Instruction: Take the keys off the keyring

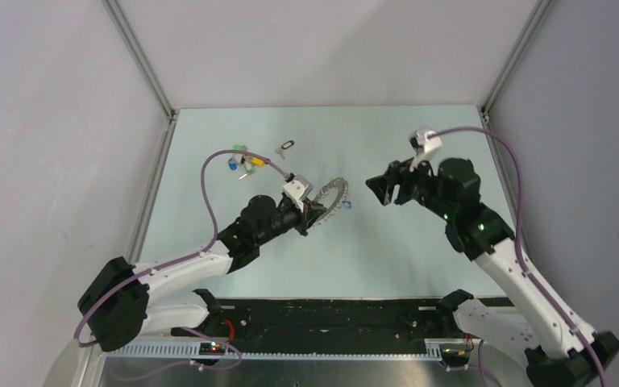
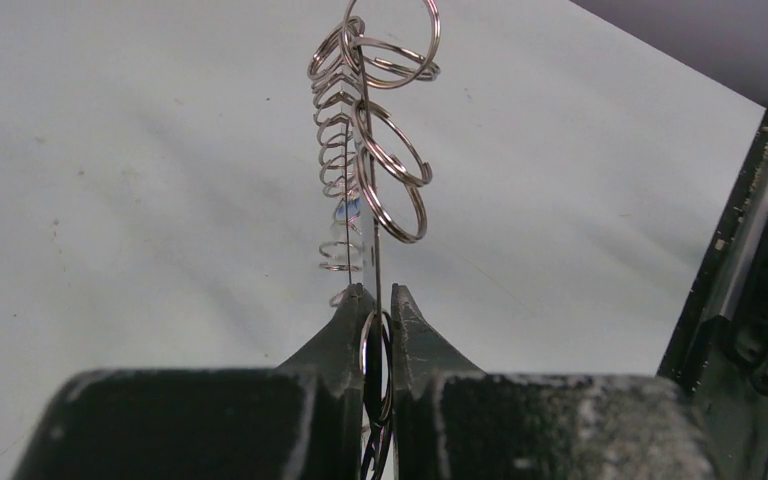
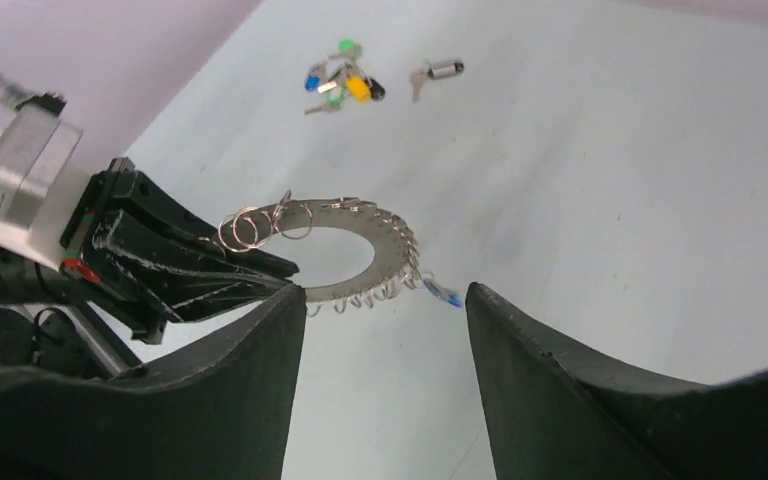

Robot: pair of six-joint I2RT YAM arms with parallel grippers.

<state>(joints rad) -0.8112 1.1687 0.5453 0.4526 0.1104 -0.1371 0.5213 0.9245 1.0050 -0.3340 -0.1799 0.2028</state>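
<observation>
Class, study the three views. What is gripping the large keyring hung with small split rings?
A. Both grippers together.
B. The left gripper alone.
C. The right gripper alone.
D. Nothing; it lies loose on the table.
B: the left gripper is shut on the edge of the keyring, while the right gripper is open and apart from it.
</observation>
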